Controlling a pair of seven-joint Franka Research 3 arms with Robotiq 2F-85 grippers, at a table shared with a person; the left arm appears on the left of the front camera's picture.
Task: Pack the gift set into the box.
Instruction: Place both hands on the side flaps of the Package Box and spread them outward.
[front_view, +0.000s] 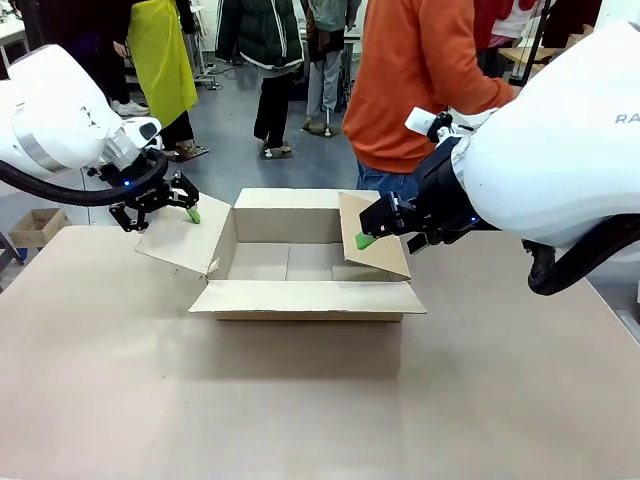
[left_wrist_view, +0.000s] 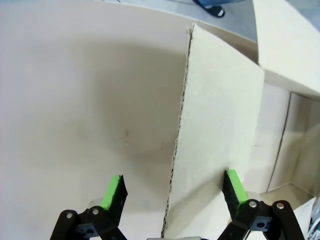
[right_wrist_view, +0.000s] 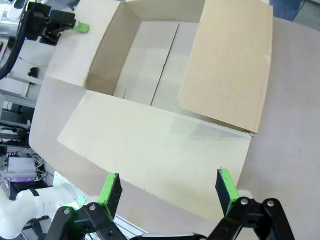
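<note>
Cardboard flaps spread from the box (front_view: 285, 225), which sits open near the middle of the table (front_view: 300, 420), its floor showing a seam down the middle. The left flap (front_view: 185, 240) slopes outward, and the left gripper (front_view: 165, 215) hangs at its far outer corner with fingers spread wide. In the left wrist view that flap's edge (left_wrist_view: 220, 125) runs up between the green pads (left_wrist_view: 112, 192), which stand apart on either side of it; contact is hard to judge from here.

The right flap (front_view: 355, 215) stands raised at a slant, hiding part of the opening's right end. The right gripper (front_view: 392, 240) is just beside it, jaws apart and clamped on nothing. Its wrist view looks down over the front flap (right_wrist_view: 150, 150), which lies flat outward.

A person in an orange top (front_view: 420, 70) stands close behind the box at the far edge. A small cardboard box (front_view: 35, 225) sits on the floor at far left, and other people stand farther back.
</note>
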